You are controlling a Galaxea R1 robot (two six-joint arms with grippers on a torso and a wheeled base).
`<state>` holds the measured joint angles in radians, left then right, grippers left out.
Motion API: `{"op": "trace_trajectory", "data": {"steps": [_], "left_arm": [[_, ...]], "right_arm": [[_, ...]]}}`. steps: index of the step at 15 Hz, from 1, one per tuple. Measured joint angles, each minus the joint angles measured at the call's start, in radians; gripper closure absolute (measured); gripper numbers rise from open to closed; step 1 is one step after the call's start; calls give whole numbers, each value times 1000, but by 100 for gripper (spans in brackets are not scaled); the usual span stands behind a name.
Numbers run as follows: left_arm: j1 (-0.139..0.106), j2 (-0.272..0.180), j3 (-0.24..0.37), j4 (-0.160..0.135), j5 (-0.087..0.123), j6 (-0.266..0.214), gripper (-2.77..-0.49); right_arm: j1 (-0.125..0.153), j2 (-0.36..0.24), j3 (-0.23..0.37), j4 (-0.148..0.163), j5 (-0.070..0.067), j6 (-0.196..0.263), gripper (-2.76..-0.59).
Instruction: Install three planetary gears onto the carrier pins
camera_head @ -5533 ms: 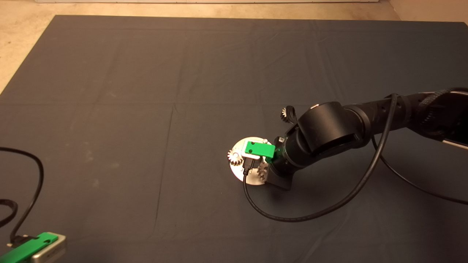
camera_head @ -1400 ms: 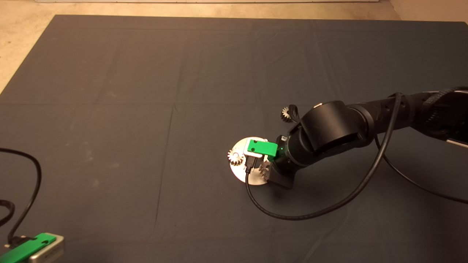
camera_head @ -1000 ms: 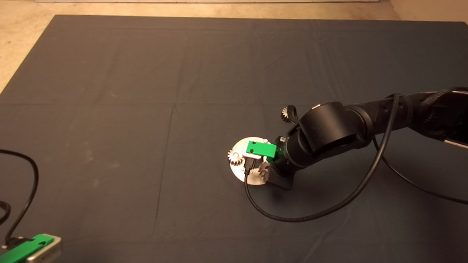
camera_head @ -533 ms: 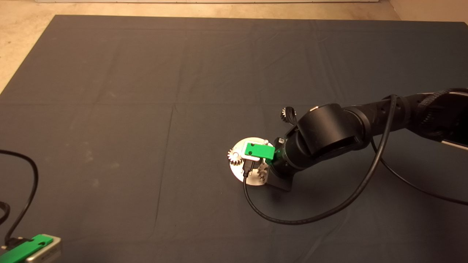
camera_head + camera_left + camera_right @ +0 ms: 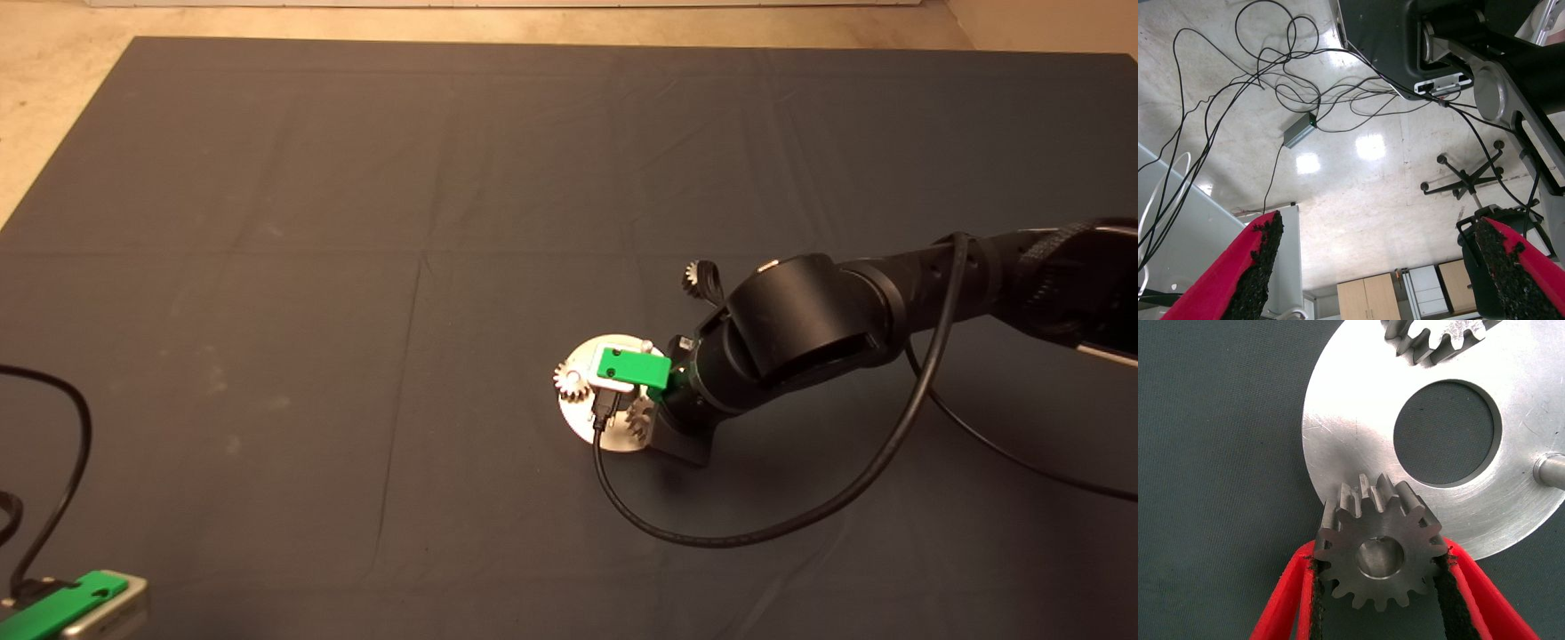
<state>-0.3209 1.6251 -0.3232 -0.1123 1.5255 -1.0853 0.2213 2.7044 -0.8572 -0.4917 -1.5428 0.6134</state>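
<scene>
The shiny round disc (image 5: 582, 418) lies right of the mat's middle. One planetary gear (image 5: 569, 380) sits on the disc's left edge and shows again as a gear (image 5: 1441, 335) in the right wrist view. My right gripper (image 5: 1379, 555) is shut on a second gear (image 5: 1381, 553) at the disc's rim (image 5: 1338, 440), and a silvery round face shows in its bore. One bare carrier pin (image 5: 1551, 468) stands upright on the disc. A third gear (image 5: 695, 277) lies on the mat behind the right arm. My left gripper (image 5: 1376, 230) is parked open at the mat's lower left.
A black cable (image 5: 765, 524) loops over the mat in front of the right arm (image 5: 800, 329). The left gripper's mount (image 5: 67, 609) and its cable (image 5: 62, 480) sit at the lower left edge. The left wrist view shows floor cables and furniture.
The right gripper has stayed over the disc's near right side, shifting only slightly while holding the gear. The left gripper has slid a little toward the lower left corner.
</scene>
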Motion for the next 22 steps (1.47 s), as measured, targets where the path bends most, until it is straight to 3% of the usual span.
{"op": "trace_trajectory", "data": {"steps": [22], "left_arm": [[0,-5,0,0,0,2,-204]], "right_arm": [[-18,8,40,-5,-1,16,-95]]}}
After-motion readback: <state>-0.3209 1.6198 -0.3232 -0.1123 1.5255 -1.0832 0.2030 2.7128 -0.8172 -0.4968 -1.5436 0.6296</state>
